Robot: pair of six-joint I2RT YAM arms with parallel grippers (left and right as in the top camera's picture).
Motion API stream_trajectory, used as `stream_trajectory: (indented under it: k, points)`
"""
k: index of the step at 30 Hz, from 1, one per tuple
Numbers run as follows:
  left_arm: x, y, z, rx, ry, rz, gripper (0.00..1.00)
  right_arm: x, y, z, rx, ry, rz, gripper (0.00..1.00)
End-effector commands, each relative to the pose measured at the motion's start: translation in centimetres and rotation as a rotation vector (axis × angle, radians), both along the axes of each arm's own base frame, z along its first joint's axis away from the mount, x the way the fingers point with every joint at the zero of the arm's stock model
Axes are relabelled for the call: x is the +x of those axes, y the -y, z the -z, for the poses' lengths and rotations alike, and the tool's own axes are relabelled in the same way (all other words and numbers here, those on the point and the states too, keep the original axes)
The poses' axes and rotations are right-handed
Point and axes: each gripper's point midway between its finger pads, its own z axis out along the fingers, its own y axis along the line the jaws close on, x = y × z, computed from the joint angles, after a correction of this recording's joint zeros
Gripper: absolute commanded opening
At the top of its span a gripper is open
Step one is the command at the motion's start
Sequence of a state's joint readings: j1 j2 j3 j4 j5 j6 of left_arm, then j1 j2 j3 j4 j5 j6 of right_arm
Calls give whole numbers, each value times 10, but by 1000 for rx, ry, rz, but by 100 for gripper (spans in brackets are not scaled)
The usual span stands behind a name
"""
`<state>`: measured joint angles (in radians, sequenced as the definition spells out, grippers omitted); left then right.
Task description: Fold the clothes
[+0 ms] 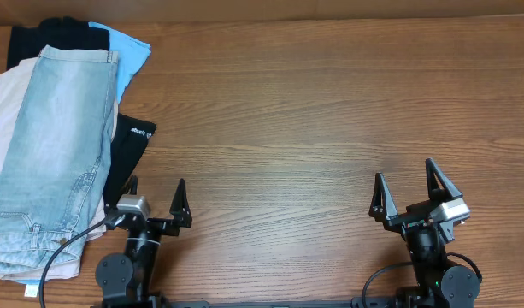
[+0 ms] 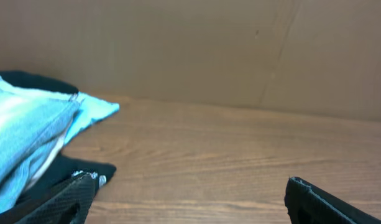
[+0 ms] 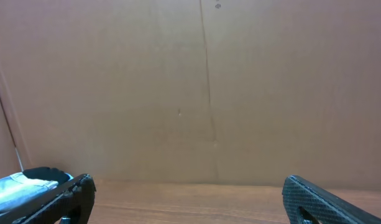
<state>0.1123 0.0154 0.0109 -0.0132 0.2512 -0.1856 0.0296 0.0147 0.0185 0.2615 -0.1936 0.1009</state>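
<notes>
The light blue faded denim shorts [image 1: 52,150] lie folded lengthwise on top of a pile at the table's left edge, waistband near the front. They also show in the left wrist view [image 2: 22,140] at the left. My left gripper [image 1: 156,198] is open and empty at the front of the table, just right of the pile; its fingers show in the left wrist view [image 2: 190,193]. My right gripper [image 1: 407,188] is open and empty at the front right, far from the shorts; its fingers show in the right wrist view [image 3: 189,190].
Under the shorts lie beige trousers [image 1: 7,111], a bright blue garment [image 1: 129,47] and a black garment with a small white logo [image 1: 135,137]. The wooden table [image 1: 330,111] stretches to the right. A brown cardboard wall [image 3: 209,81] stands behind it.
</notes>
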Motion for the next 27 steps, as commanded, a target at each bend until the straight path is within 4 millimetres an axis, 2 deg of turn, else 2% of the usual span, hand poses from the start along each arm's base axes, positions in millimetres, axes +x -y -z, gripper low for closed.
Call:
stream_trajectory:
  k: [1, 7, 14, 22, 27]
  points:
    - [-4, 1, -22, -11, 42, 4, 100, -2, -3, 1, 1, 8, -17, 100]
    - [-7, 1, -38, -7, 70, 3, 100, -5, -9, -4, -11, 27, -53, 100]
    - [0, 0, -41, -4, -20, 3, 100, -10, -10, -18, -13, 55, -60, 100]
    - [27, 0, -67, 16, -127, 22, 100, -12, -14, -23, -22, -1, -80, 100]
    - [47, 12, -81, 37, -219, 122, 100, -13, -14, -37, -52, -46, -71, 100]
